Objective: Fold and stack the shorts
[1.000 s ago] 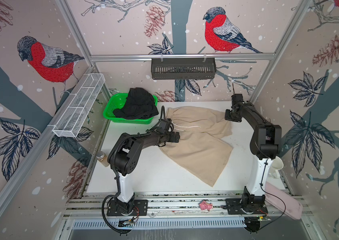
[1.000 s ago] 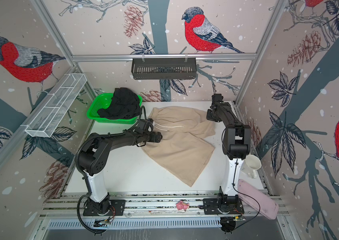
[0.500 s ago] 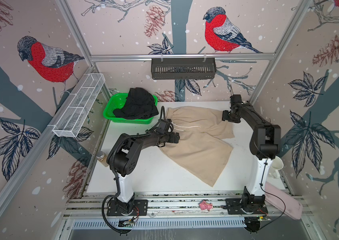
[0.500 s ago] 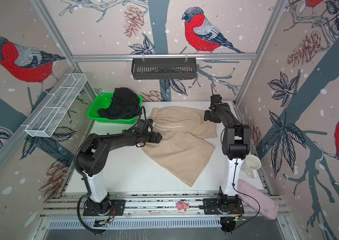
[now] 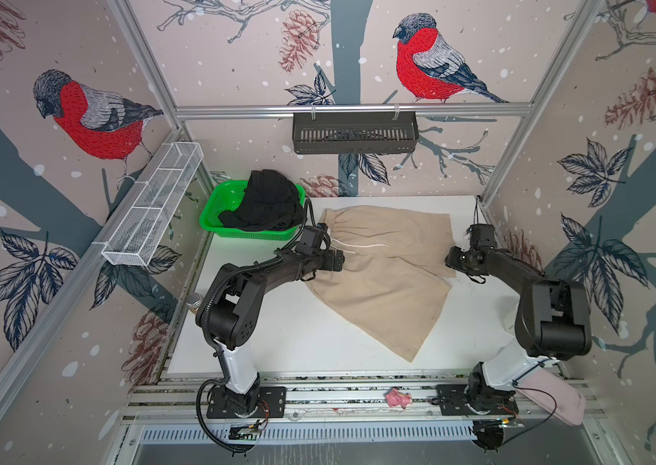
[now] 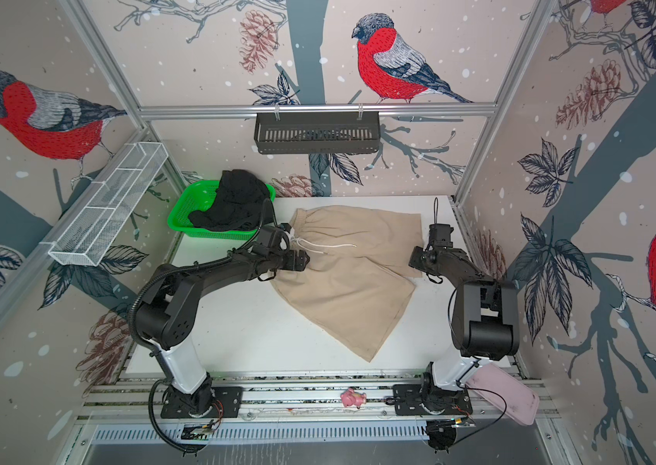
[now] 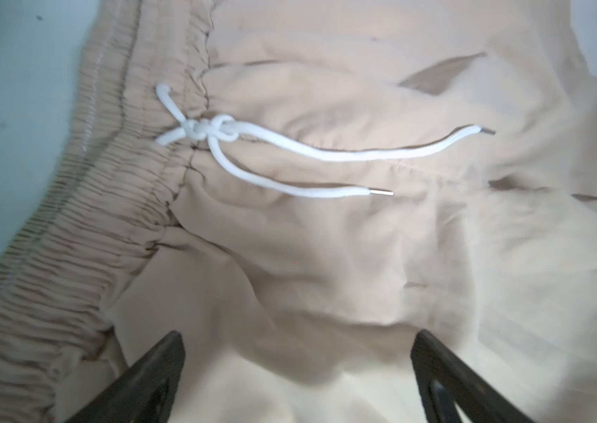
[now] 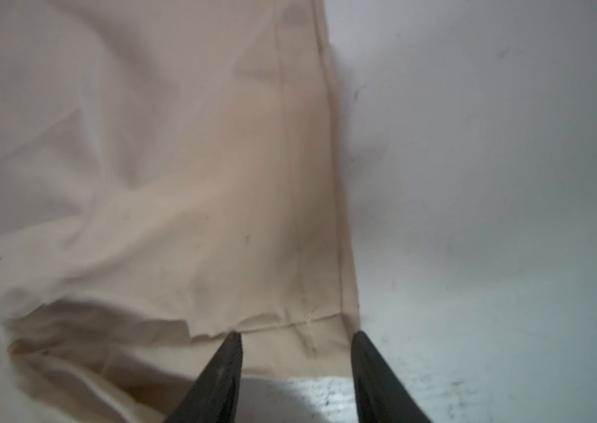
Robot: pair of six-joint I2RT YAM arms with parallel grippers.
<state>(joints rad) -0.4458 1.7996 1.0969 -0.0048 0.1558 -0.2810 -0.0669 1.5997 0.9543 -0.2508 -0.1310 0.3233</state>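
1. White table (image 5: 274, 334) inside bird-print walls (image 5: 77, 282); both arms reach in over it.
2. Beige shorts (image 5: 382, 282) lie spread on the table between the left gripper (image 5: 337, 261) and the right gripper (image 5: 450, 261). The waist end is at the left gripper and one leg's end at the right gripper.
3. Left gripper: jaws wide apart, holding nothing. Its fingers (image 7: 158, 370) hang over loose cloth just beside the gathered waistband (image 7: 81, 219). Contact with the cloth: cannot tell.
4. White drawstring (image 7: 289, 150) is knotted at the waistband and lies ahead of the left gripper, both ends trailing over the cloth away from it.
5. Right gripper: jaws partly apart, nothing pinched. The hem corner (image 8: 341, 315) of one leg lies flat just ahead of its fingertips (image 8: 233, 351), in line with the gap. Touching or not: cannot tell.
6. Black shorts (image 5: 266, 201) are heaped in a green basket (image 5: 213, 219) just behind the left gripper and well apart from the right gripper.
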